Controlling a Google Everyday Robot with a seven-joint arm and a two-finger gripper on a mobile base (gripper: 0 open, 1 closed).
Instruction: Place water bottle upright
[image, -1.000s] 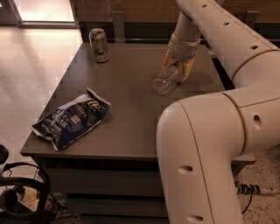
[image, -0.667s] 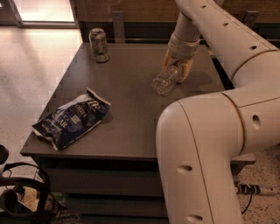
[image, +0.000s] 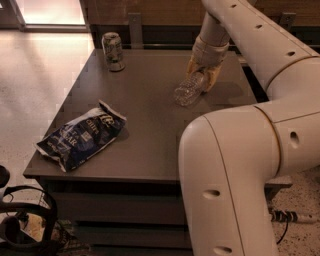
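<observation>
Your gripper is low over the table's far right, fingers closed on the water bottle's top end. The bottle's tilted, base on the tabletop, long axis slanting down-left, cap end hidden up between the fingers.

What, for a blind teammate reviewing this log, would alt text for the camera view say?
The white robot's gripper grips a tilted clear water bottle low over the far right of a dark table. A silver can stands far left; a blue snack bag lies front left.
</observation>
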